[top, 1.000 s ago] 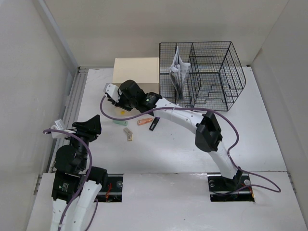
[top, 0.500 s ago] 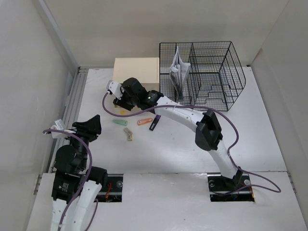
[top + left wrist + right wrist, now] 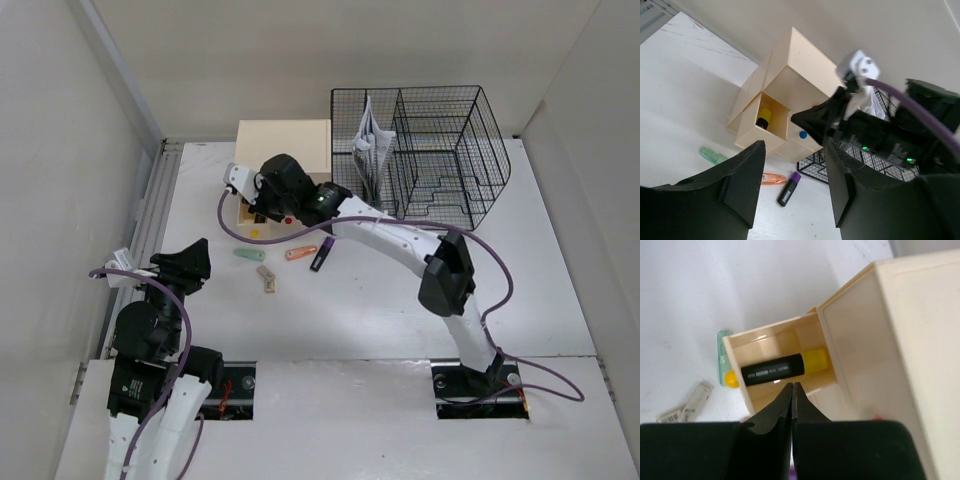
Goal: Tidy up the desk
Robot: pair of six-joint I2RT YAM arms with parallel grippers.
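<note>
**Inspector:** State of the left gripper (image 3: 795,170)?
**Assistant:** It sits at the left edge of the large white desk (image 3: 540,250), jaws wide apart and empty.
**Inspector:** And the right gripper (image 3: 792,390)?
**Assistant:** Its fingers are pinched together on nothing, above the open drawer (image 3: 739,380) of the beige wooden box (image 3: 900,340). A black-and-yellow marker (image 3: 777,371) lies just beyond the tips, crosswise to them. Its print is illegible.

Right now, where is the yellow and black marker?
The marker lies inside the open drawer of the beige drawer box, at the far side of the desk, left of the wire basket.

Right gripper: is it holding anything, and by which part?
Nothing. The right gripper has its jaws shut empty over the drawer; the marker lies inside.
</note>
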